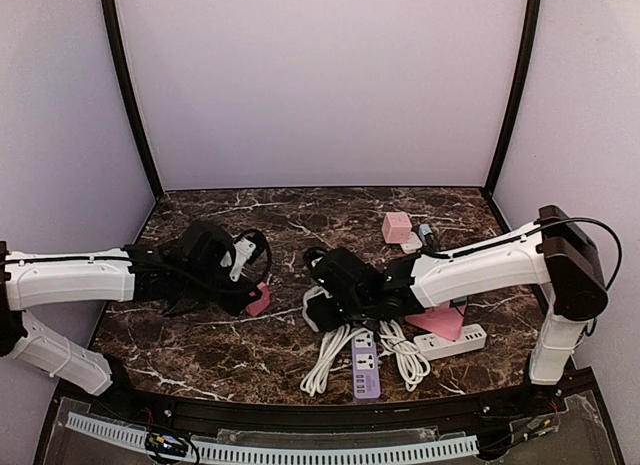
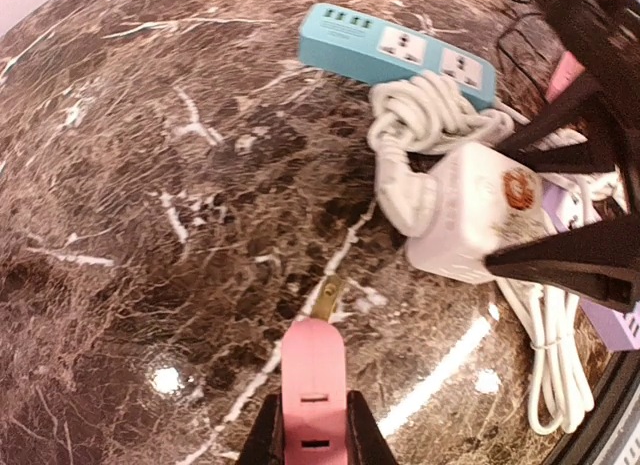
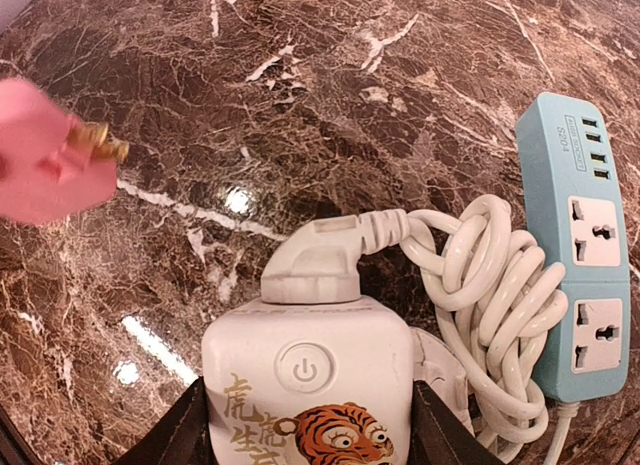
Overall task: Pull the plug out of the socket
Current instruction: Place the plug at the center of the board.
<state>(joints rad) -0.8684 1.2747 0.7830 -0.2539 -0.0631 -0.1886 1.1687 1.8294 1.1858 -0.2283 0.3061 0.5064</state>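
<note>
Power strip (image 3: 580,255) and coiled cable (image 3: 480,285) crowd the cube socket (image 3: 305,370) my right gripper (image 3: 305,430) clamps; left gripper (image 2: 313,430) pinches pink plug (image 2: 313,375), apparently apart.

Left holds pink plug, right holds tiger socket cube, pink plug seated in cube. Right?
No: the pink plug in the left gripper is out of the tiger socket cube held by the right gripper; right wrist view shows its bare prongs apart.

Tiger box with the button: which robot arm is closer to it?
Right. The right end effector grips the tiger box on both sides. The left end effector is off to the side, not touching it, holding a pink plug.
</note>
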